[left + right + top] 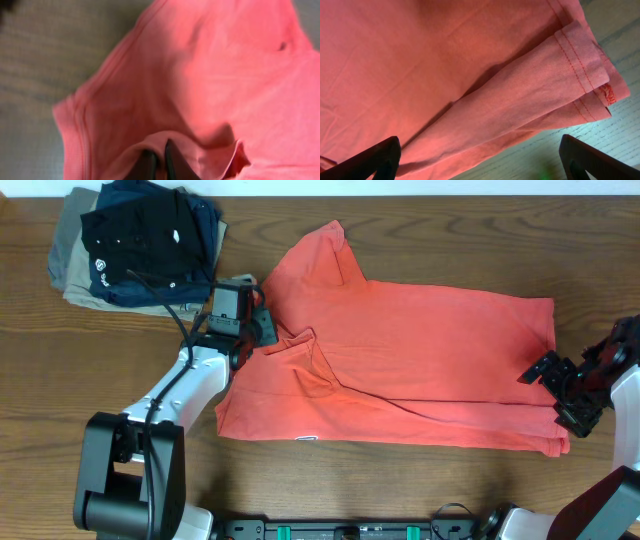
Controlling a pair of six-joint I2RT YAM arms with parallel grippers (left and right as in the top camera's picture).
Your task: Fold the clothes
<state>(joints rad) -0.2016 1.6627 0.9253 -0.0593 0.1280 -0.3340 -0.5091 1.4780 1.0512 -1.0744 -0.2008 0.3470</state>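
The clothes [420, 350], a coral-red T-shirt, lie spread across the middle of the wooden table, partly folded, with a sleeve pointing to the back. My left gripper [262, 330] sits at the shirt's left side, on a small raised fold. In the left wrist view its two dark fingers [172, 162] stand nearly together and a ridge of the clothes [210, 75] lies beneath their tips. My right gripper [558, 392] hovers at the shirt's right front corner. It is wide open [480, 150] above the layered hems of the clothes [445, 65] and holds nothing.
A pile of folded garments, black and navy [140, 240] over khaki [70, 275], lies at the back left, close behind the left arm. Bare wooden table [100, 370] shows left of the shirt and along the front edge.
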